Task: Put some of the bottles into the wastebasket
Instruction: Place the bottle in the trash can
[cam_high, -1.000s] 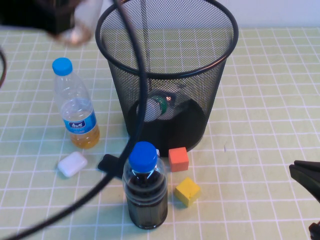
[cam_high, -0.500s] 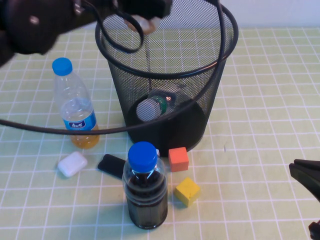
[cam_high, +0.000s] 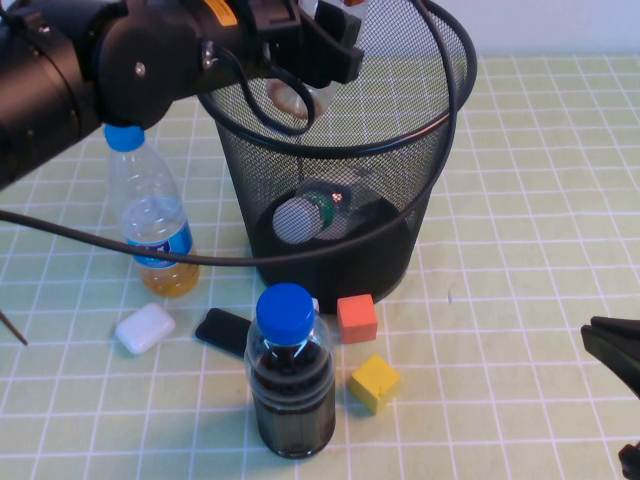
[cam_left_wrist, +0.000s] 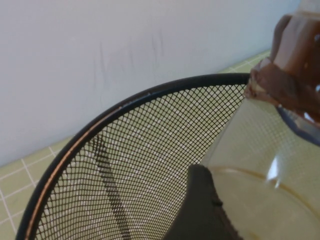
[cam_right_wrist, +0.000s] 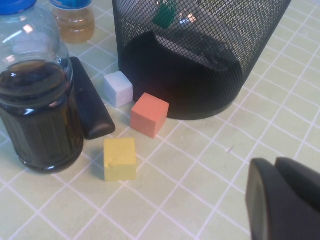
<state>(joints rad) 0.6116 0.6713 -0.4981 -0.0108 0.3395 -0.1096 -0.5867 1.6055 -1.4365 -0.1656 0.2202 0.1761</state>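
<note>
Left claw (cam_high: 305, 60) pinching clear bottle (cam_left_wrist: 280, 135) over wastebasket (cam_high: 440, 110); right claw (cam_right_wrist: 282, 200) state unclear.

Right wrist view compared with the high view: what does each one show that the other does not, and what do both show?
Only the right wrist view shows the whole pale blue cube beside the orange cube.

Only the high view shows the left gripper holding the small clear bottle over the wastebasket, and the white earbud case.

Both show the wastebasket, the white-capped bottle inside it, the yellow cube, the dark-liquid bottle and the right gripper.
</note>
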